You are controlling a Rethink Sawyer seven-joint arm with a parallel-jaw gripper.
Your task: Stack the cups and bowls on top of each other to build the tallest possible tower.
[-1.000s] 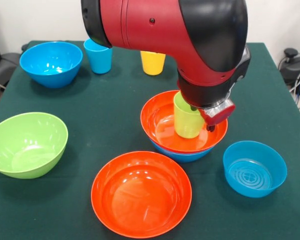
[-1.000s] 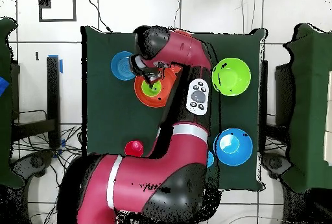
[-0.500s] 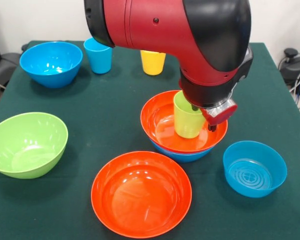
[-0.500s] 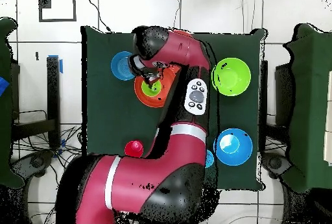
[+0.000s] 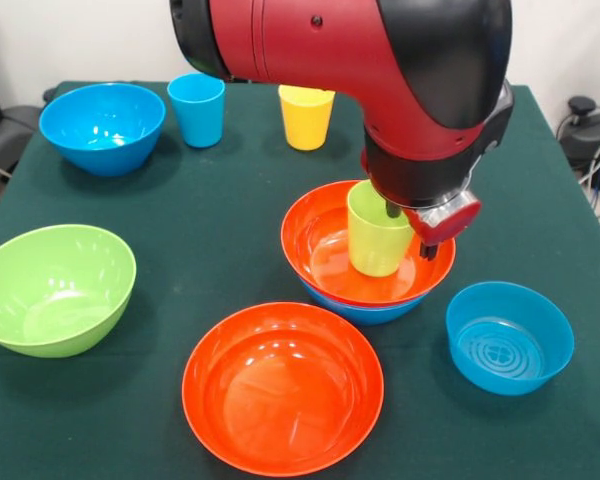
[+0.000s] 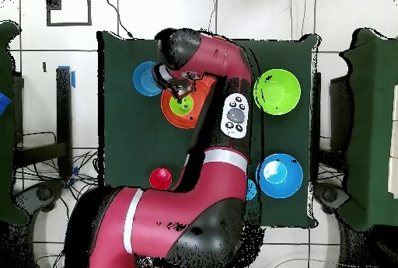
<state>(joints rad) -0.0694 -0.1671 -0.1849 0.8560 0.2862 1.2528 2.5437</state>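
Observation:
A lime green cup stands upright in an orange bowl that is nested in a blue bowl, right of the table's middle. My gripper hangs over the cup's right side. One finger is inside the rim and the other outside, apart from the wall, so it looks open. The overhead view shows the gripper above the green cup and the orange bowl.
A second orange bowl sits at the front, a green bowl at the left and a smaller blue bowl at the right. A blue bowl, blue cup and yellow cup stand at the back. A red cup shows overhead.
The arm and gripper have lifted slightly and shifted right. The green cup stayed where it was in the orange bowl.

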